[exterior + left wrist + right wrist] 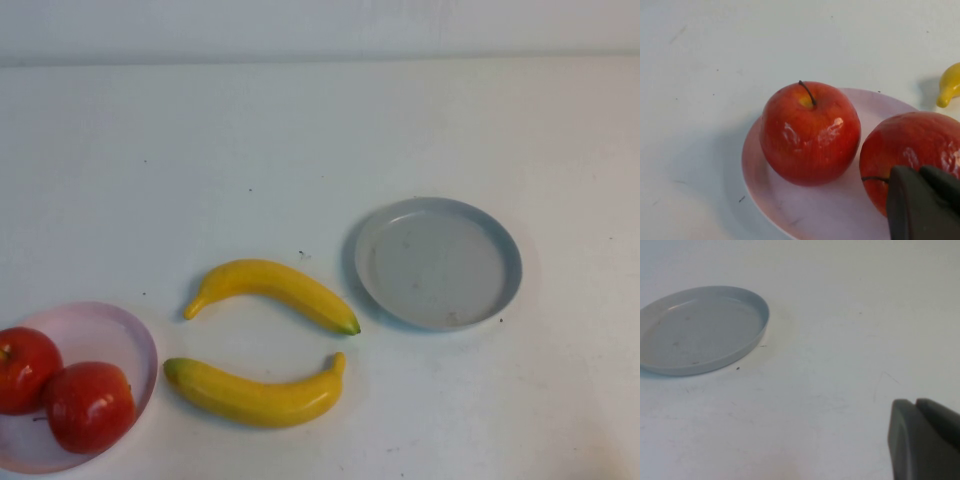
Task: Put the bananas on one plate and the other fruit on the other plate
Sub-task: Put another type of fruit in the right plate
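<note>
Surface (300, 130): white, spanning all three views; no arm visible in the high view.
Grey-blue plate (438, 262): right of centre in the high view, nothing on it; left side of the right wrist view, specks visible inside.
Pink plate (110, 325): lower left corner of the high view, partly cropped; rim fuller there than in the left wrist view.
Bananas: upper banana (275, 288) and lower banana (258, 394) lying on the surface between the plates, apart; only one tip at the left wrist view's right edge.
Apples: left apple (22, 368) and right apple (90, 405) on the pink plate, touching; dark stem clear only in the left wrist view.
Left end effector (922, 205): lower right of its view, over the right apple; shut, holding nothing.
Right end effector (922, 440): lower right of its view, over bare surface, well apart from the grey-blue plate; shut, holding nothing.
</note>
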{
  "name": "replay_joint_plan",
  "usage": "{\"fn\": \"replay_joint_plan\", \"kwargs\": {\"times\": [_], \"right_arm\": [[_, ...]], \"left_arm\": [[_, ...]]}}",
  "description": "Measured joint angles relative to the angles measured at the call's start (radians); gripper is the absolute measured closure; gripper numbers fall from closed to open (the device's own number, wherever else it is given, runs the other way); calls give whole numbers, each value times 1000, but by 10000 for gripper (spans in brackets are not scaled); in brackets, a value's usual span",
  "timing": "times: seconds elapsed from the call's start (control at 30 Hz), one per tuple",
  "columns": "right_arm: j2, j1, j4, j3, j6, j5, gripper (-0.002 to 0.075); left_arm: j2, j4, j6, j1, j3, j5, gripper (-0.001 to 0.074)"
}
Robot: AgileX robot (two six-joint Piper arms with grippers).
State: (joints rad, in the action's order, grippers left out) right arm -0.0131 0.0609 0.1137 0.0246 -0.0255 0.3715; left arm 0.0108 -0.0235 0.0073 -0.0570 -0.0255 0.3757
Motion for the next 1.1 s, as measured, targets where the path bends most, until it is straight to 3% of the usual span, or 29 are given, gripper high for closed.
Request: {"fn": "replay_joint_plan", "kwargs": {"times": [0.5, 0.63, 0.9, 1.0, 1.1], "right_arm": [[0, 0, 0, 0, 0, -3, 742], [0, 0, 15, 0, 0, -102, 741], [0, 0, 374, 0, 0, -322, 741], [0, 0, 452, -21, 0, -264, 741], [37, 0, 486, -140, 0, -86, 741]], "left_arm": [[0, 0, 2, 0, 0, 0, 731], [0, 0, 2, 0, 0, 0, 731], [0, 0, 5, 0, 0, 0, 731], [0, 0, 5, 0, 0, 0, 731], [0, 0, 5, 0, 0, 0, 731]]}}
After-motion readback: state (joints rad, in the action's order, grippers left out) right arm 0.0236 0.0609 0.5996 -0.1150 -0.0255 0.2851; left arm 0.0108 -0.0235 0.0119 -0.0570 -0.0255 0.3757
